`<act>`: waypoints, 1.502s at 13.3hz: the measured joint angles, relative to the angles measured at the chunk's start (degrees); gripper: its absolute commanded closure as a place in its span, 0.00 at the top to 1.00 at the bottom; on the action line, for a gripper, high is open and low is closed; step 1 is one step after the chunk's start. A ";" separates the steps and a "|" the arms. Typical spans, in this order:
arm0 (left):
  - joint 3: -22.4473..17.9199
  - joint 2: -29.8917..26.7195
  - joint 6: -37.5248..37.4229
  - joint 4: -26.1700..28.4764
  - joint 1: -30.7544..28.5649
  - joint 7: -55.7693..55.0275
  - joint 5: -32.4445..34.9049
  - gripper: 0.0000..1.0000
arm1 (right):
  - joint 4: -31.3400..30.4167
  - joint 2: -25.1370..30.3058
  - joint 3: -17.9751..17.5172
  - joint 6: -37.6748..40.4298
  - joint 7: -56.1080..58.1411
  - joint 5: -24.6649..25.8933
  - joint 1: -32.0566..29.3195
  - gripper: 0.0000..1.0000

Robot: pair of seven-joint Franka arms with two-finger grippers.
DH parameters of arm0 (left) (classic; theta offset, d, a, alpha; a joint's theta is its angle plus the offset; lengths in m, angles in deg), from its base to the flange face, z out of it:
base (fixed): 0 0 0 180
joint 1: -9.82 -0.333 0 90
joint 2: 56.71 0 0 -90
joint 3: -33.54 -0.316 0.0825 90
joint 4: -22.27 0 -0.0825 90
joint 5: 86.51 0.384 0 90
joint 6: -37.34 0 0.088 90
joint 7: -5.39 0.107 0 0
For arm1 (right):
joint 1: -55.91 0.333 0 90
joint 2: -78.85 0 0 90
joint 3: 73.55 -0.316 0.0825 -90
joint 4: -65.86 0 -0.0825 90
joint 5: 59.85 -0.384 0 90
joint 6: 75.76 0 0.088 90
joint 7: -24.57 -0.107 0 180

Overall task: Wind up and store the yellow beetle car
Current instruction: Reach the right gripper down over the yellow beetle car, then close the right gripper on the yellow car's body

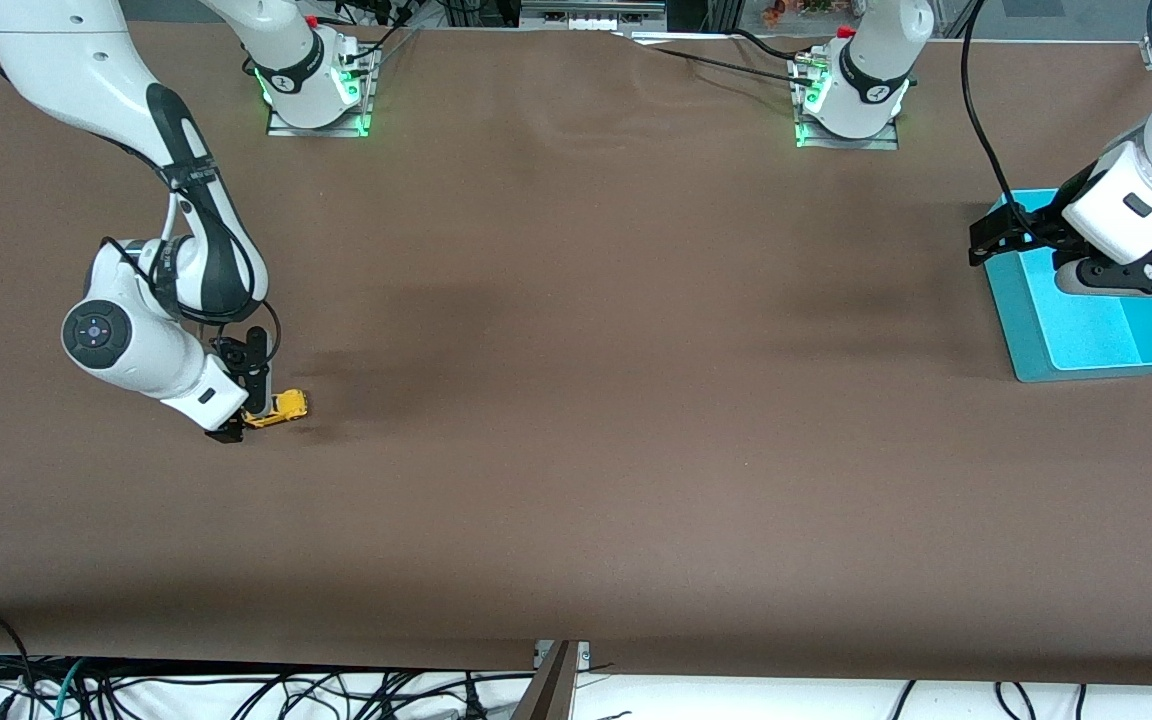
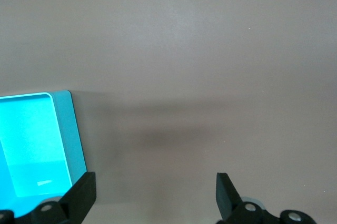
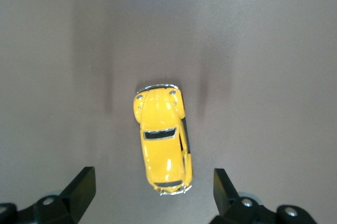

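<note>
The yellow beetle car (image 1: 281, 407) stands on its wheels on the brown table near the right arm's end. My right gripper (image 1: 244, 405) is low over it and open, one finger on each side of the car's end, not touching it. In the right wrist view the car (image 3: 162, 140) lies lengthwise, with one end between the fingers of my right gripper (image 3: 152, 188). My left gripper (image 1: 1046, 250) waits, open and empty, over the edge of a teal tray (image 1: 1086, 330). The left wrist view shows the left gripper (image 2: 155, 195) over bare table beside the tray (image 2: 31, 145).
The teal tray sits at the left arm's end of the table and holds nothing. The two arm bases (image 1: 316, 90) (image 1: 846, 100) stand along the table edge farthest from the front camera. Cables and a metal bracket (image 1: 556, 680) lie below the nearest table edge.
</note>
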 measured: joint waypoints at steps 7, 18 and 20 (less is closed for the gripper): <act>-0.01 0.00 0.00 0.00 0.00 0.00 0.00 1.00 | -1.11 -2.17 -0.11 -4.91 3.90 -0.08 0.00 0.77; -0.01 0.00 0.00 0.01 0.00 0.00 0.00 1.00 | -1.10 -2.16 -0.12 -4.89 3.85 -1.15 0.02 0.05; -0.01 0.00 0.00 0.01 0.00 0.00 0.00 1.00 | -1.10 -2.14 -0.14 -4.69 1.81 -1.43 0.19 0.05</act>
